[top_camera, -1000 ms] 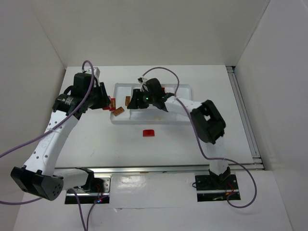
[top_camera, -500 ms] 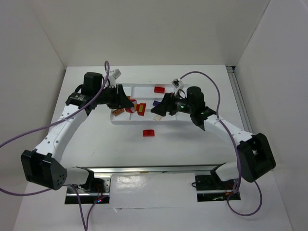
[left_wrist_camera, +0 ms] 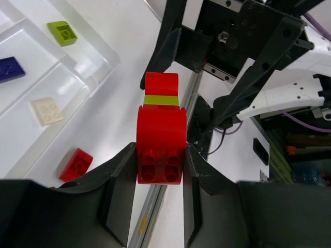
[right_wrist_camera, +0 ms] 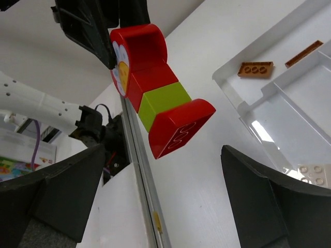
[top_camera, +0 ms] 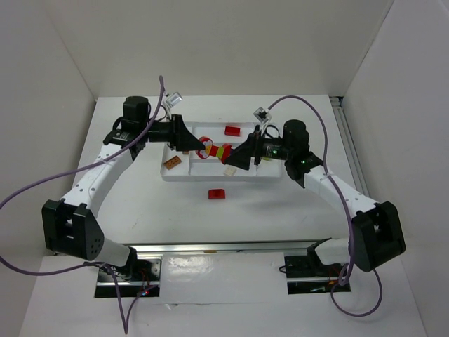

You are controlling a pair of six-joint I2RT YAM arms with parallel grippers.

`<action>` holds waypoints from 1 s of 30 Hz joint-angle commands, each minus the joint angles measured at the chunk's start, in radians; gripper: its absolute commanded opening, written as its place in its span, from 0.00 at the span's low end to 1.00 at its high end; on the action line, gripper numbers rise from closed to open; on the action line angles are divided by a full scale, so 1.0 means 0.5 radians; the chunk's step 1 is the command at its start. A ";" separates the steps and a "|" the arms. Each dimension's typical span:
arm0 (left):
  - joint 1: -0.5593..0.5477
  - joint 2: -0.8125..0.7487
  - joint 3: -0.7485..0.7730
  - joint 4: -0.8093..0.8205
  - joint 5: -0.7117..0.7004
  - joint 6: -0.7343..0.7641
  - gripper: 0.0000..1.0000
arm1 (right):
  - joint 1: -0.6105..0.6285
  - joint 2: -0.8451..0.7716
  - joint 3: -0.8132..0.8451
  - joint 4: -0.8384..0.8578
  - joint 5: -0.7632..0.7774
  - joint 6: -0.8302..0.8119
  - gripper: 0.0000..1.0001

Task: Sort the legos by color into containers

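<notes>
My left gripper (top_camera: 192,144) is shut on a stack of legos (top_camera: 212,149), held in the air over the white tray (top_camera: 254,179). In the left wrist view its fingers (left_wrist_camera: 119,170) press both sides of the red arched brick (left_wrist_camera: 159,150). A lime green layer (left_wrist_camera: 161,99) and a red brick (left_wrist_camera: 161,84) sit beyond it. My right gripper (top_camera: 230,161) faces the stack's free end, open wide and touching nothing. The stack (right_wrist_camera: 155,103) hangs ahead of the right gripper (right_wrist_camera: 163,155). The tray slots hold a lime green brick (left_wrist_camera: 62,32), a blue one (left_wrist_camera: 10,68) and a cream one (left_wrist_camera: 47,110).
A loose red brick (top_camera: 217,193) lies on the table just in front of the tray. Another red brick (top_camera: 232,130) sits in a far slot. Two orange-brown plates (right_wrist_camera: 256,68) lie in the tray's left end section. White walls stand close on both sides.
The left gripper has carried the stack rightward and up, over the tray. The right arm swung round to face it, and its jaws went from partly closed to wide open.
</notes>
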 commanded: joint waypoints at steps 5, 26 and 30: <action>0.007 -0.007 0.070 0.220 0.268 -0.009 0.00 | -0.017 0.058 0.086 0.258 -0.213 0.049 0.98; 0.007 0.012 0.091 0.192 0.308 0.010 0.00 | -0.103 0.423 -0.108 1.667 -0.627 0.945 0.67; 0.007 0.030 0.091 0.192 0.308 0.010 0.00 | -0.066 0.469 -0.089 1.710 -0.645 0.963 0.54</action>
